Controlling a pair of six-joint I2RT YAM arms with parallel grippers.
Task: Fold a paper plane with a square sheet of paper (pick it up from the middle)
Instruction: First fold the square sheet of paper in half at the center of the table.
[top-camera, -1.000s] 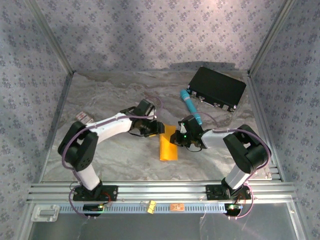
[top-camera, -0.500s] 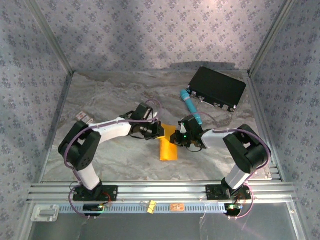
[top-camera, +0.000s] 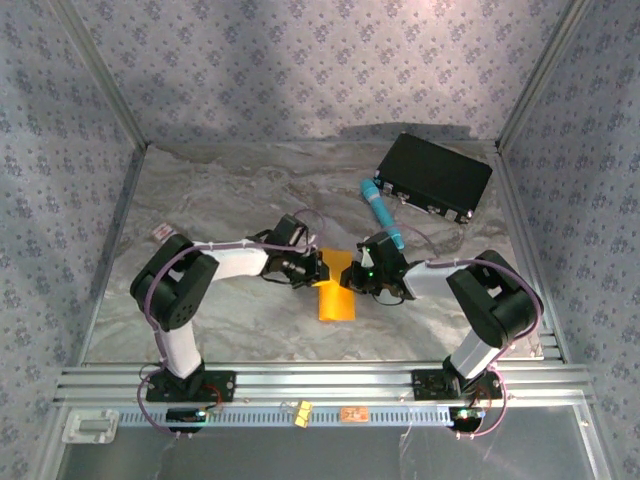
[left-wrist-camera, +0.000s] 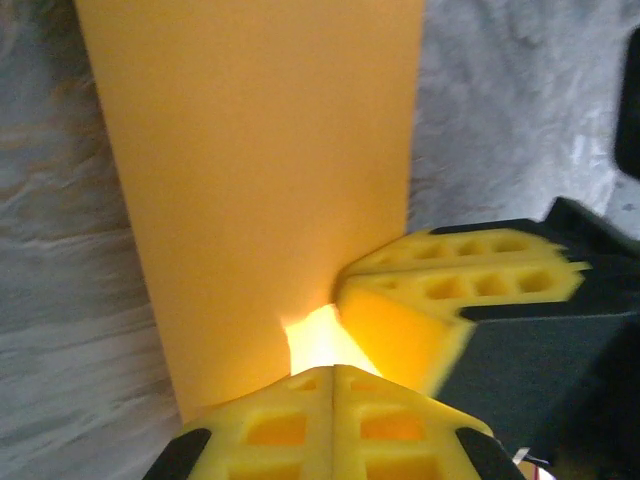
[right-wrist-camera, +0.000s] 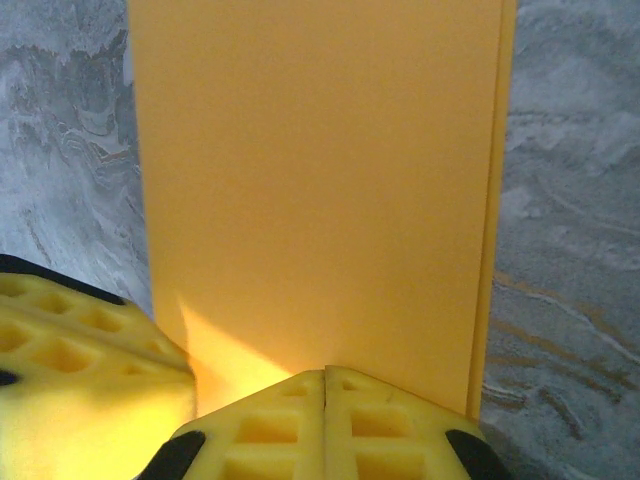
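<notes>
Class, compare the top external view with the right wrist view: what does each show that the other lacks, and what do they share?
Top external: the black box, teal pen and card. Right wrist: the paper's doubled right edge, close up. Shared: the orange paper on the marble table, with the right gripper shut at its middle.
</notes>
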